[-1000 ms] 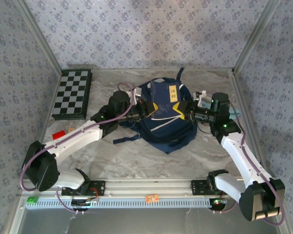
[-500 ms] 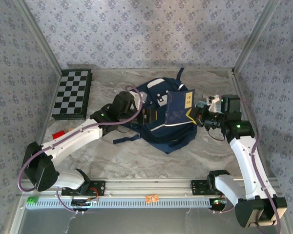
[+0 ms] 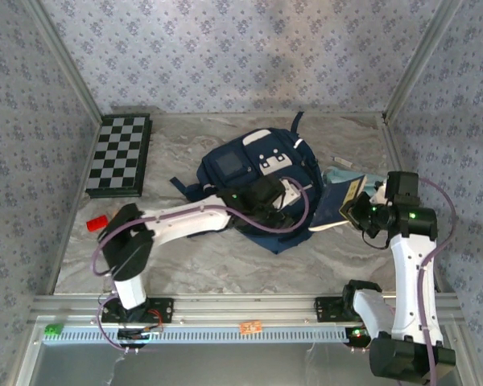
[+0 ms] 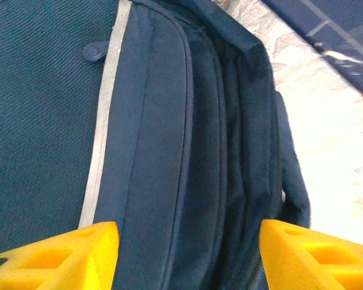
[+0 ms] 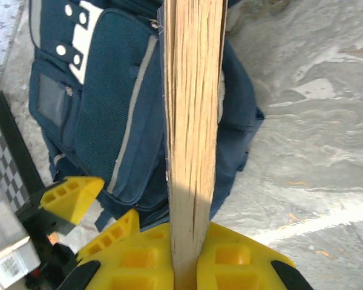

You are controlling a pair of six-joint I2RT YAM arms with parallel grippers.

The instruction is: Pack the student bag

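1. The student bag (image 3: 237, 165) lies flat at the centre of the top external view, on the marble table (image 3: 225, 273). Its front pockets and white patches face up and its dark straps trail toward the left.
2. In the left wrist view, the student bag (image 4: 48, 121) spans the left and centre of the frame. A grey stripe runs top to bottom, and a dark opening runs beside the seams to its right.
3. The left gripper (image 3: 286, 193) sits over the lower right part of the bag. In its own view the left gripper (image 4: 187, 241) has its yellow fingers spread wide apart, with nothing clamped between them.
4. The right gripper (image 3: 356, 205) sits just right of the bag, clamped on a book (image 3: 332, 211) with a navy cover and a yellow label.
5. In the right wrist view, the right gripper (image 5: 190, 254) pinches the book (image 5: 193, 121) by its page edge. The book stands upright in mid-frame, with the student bag (image 5: 103, 103) behind it at upper left.
6. A chessboard (image 3: 119, 154) lies in the upper left, well apart from the bag.
7. A small red object (image 3: 97, 223) lies at the left, below the chessboard.
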